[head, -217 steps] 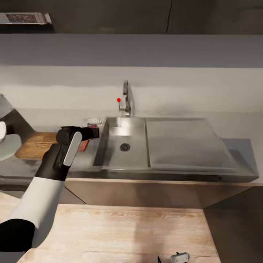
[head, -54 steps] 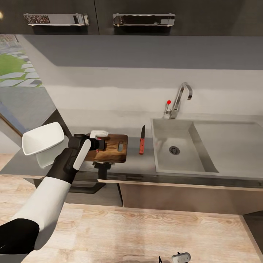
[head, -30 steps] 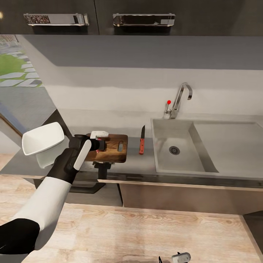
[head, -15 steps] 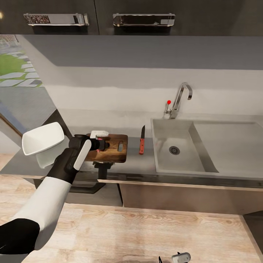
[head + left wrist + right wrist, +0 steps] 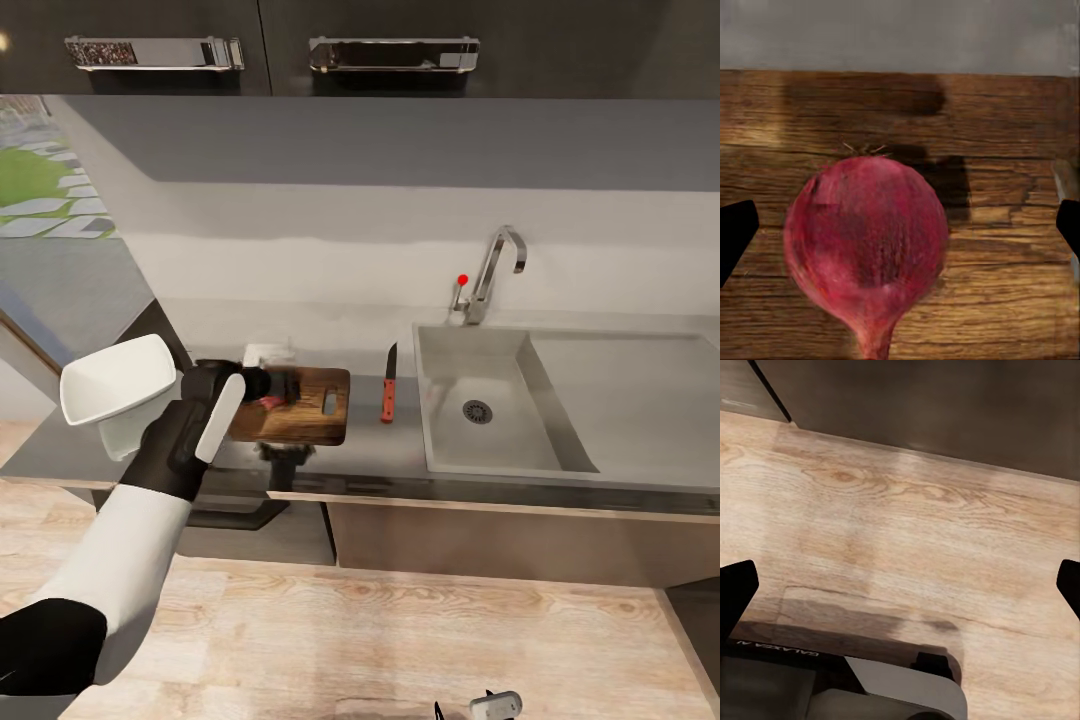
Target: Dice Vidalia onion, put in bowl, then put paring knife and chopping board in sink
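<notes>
**Onion rests on board between spread left fingers**

Head view: the left gripper (image 5: 282, 385) hangs over the back-left part of the chopping board (image 5: 312, 412), which lies on the countertop (image 5: 380, 445). A pinkish patch of the Vidalia onion (image 5: 270, 402) shows on the board just under the blurred gripper. The paring knife (image 5: 388, 396) lies on the countertop between the board and the sink (image 5: 560, 395), blade pointing toward the wall. The white bowl (image 5: 112, 382) sits well to the left of the board, tilted toward the camera. The right gripper (image 5: 480, 708) peeks in at the picture's lower edge, above the wood floor (image 5: 400, 640).

Left wrist view: the onion (image 5: 865, 241) lies on the board (image 5: 1005, 120), left of centre between the two dark fingertips (image 5: 735, 232), which stand wide apart and clear of it.

Right wrist view: the right gripper (image 5: 900, 585) faces the floor (image 5: 907, 525), fingertips (image 5: 736, 585) spread wide with nothing between them.
</notes>
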{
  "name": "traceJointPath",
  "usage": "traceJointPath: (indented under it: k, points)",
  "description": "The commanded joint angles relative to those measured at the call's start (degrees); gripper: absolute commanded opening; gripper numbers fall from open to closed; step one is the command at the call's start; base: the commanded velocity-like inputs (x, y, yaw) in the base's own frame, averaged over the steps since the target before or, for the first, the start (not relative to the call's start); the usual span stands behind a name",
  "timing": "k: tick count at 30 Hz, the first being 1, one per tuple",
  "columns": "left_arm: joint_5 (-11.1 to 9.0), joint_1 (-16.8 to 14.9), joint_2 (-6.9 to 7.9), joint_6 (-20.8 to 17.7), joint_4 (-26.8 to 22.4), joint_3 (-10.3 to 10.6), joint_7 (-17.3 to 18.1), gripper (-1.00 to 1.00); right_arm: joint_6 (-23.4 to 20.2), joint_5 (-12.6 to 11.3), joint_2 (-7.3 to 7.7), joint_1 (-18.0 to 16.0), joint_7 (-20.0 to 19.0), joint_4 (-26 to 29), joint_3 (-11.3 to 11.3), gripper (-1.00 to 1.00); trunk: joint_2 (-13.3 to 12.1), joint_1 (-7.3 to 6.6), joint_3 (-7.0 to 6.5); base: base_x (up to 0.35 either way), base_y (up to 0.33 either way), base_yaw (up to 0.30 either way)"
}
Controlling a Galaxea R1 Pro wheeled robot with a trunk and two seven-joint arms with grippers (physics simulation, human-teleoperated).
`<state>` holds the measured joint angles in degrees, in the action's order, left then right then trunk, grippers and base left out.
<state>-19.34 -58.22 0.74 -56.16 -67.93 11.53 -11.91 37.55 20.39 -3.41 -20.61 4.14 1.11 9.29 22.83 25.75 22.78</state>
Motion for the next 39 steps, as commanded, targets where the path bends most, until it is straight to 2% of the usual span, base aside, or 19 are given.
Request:
traceJointPath:
  k: [1, 5, 8, 20, 39]
  points:
    - [-0.6, 0.0, 0.16, -0.3, -2.4, 0.1, -0.6, 1.0, 0.1, 0.6, -0.02, 0.0, 0.4, -0.1, 0.3, 1.0, 0.1, 0.03, 0.09, 0.0, 0.0, 0.0]
    - [-0.5, 0.0, 1.83, -1.0, -15.7, -0.2, -0.7, 1.0, 0.1, 0.6, -0.02, 0.0, 0.4, -0.1, 0.3, 1.0, 0.1, 0.03, 0.09, 0.0, 0.0, 0.0]
    - [-0.5, 0.0, 2.16, -1.1, -18.8, -0.2, -0.8, 1.0, 0.1, 0.6, -0.02, 0.0, 0.4, -0.1, 0.3, 1.0, 0.1, 0.03, 0.09, 0.0, 0.0, 0.0]
    - [-0.5, 0.0, 2.34, -1.1, -18.8, 0.1, -0.8, 1.0, 0.1, 0.6, -0.02, 0.0, 0.4, -0.1, 0.3, 1.0, 0.1, 0.03, 0.09, -0.025, 0.0, 0.0]
    - [-0.6, 0.0, 2.34, -1.1, -14.7, 0.2, -0.8, 1.0, 0.1, 0.6, -0.02, 0.0, 0.4, -0.1, 0.3, 1.0, 0.1, 0.03, 0.09, -0.309, 0.0, 0.0]
